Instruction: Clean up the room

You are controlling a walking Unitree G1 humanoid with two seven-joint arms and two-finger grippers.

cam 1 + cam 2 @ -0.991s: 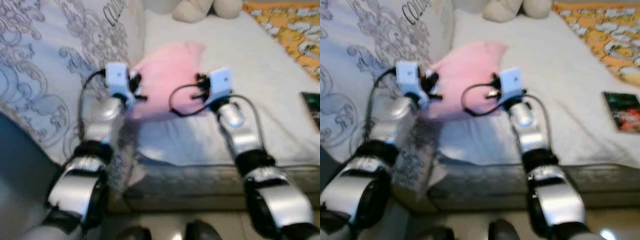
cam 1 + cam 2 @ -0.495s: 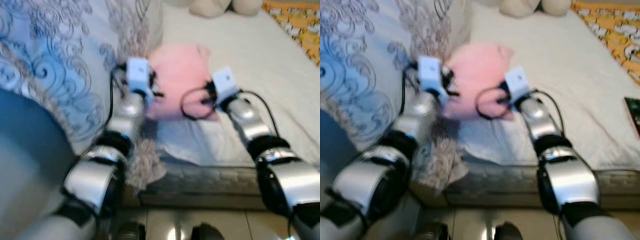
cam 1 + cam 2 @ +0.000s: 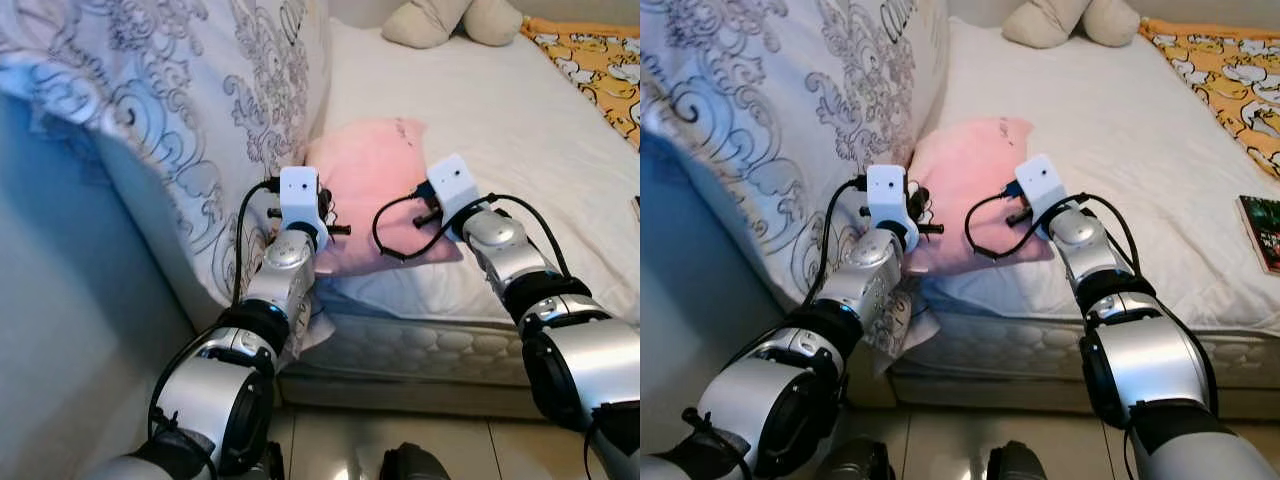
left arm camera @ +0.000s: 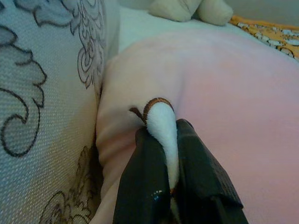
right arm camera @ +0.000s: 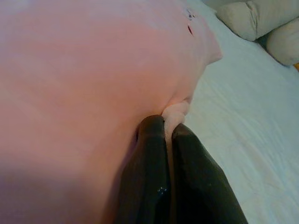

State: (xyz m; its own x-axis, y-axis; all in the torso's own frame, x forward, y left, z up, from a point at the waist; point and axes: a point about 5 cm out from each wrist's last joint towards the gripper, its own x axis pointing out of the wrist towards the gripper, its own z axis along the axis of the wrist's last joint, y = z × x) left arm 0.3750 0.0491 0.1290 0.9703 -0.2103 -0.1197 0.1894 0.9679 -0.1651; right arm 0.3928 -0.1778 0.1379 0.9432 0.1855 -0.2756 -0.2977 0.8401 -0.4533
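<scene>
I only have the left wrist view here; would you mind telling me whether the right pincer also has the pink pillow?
Observer: Yes, the right pincer is shut on a fold at the pink pillow's right side.
Operator: Thank you. Is the pillow on the bed?
Observer: It rests on the white mattress, near its front edge.
Operator: Anything else lying on it?
Observer: A dark book lies off to the robot's right.

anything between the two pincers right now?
The pink pillow. The left pincer pinches a white tab on it, the right pincer a fold of its cover; the eye views show it spanning the gap between them.
</scene>
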